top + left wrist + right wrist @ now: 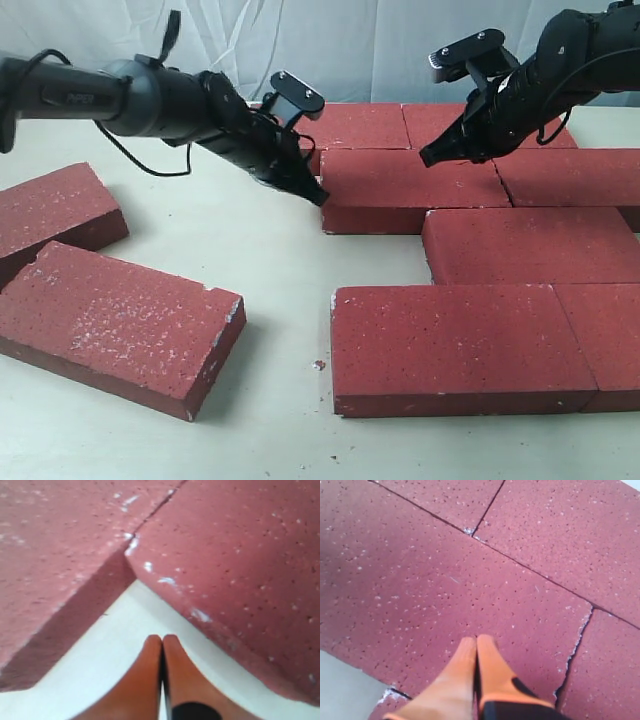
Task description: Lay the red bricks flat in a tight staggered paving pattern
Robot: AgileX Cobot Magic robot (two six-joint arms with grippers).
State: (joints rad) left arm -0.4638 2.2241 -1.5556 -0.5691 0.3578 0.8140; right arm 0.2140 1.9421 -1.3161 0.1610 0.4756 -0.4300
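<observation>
1. Seven red bricks [410, 190] are seen flat on the right part of the table [275, 270]. They are set in four rows, and each row is shifted sideways against the next one. The joints between them are narrow.
2. Two more bricks are found well apart from this group, on the left side. The nearer loose brick [120, 325] is turned at an angle to the paved rows. The farther loose brick [55, 210] lies just behind it, and whether the two touch cannot be told.
3. The left gripper [315, 192] is closed and nothing is held in it. In the left wrist view its orange fingertips [150, 660] are pressed together. The tip is held low over the table, at the inner corner where the left end of a second-row brick meets the side of a back-row brick. Whether a brick is touched cannot be told.
4. The right gripper [430, 156] is closed too and is empty. Its orange fingertips [490, 660] are shown together in the right wrist view. The tip is placed over the top face of the same second-row brick, near the joint to the back row. Contact with the surface cannot be told.
</observation>
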